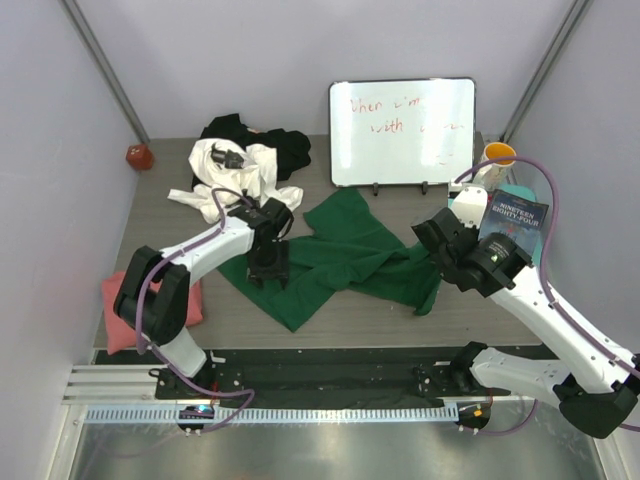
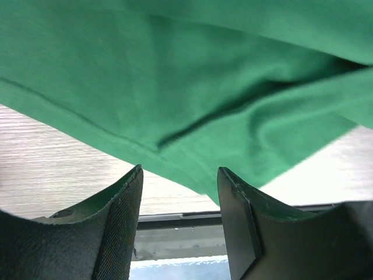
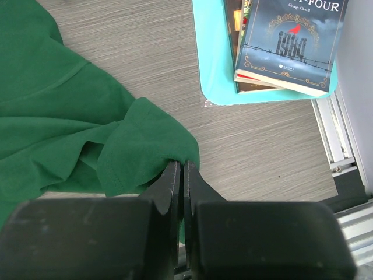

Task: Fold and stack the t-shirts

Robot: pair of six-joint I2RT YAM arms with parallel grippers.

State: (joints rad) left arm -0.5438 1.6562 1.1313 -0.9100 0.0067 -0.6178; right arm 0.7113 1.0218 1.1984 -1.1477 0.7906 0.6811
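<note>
Counting the cloth on the desk (image 1: 385, 322) gives four pieces. One dark green t-shirt (image 1: 350, 255) lies spread and rumpled at the middle. One white t-shirt (image 1: 225, 175) and one black t-shirt (image 1: 285, 145) are heaped together at the back left. One salmon pink t-shirt (image 1: 115, 300) sits at the near left edge, partly under the left arm.

The left end effector (image 2: 178, 175) hangs at the green hem with its jaws apart, holding nothing. The right end effector (image 3: 179, 175) is pinched closed on that shirt's right corner.

One red ball (image 1: 139, 156) rests at the back left. One whiteboard (image 1: 402, 130) and one mug (image 1: 499, 153) stand at the back. A stack of at least two books (image 3: 291, 35) lies on one teal mat (image 3: 210, 52).
</note>
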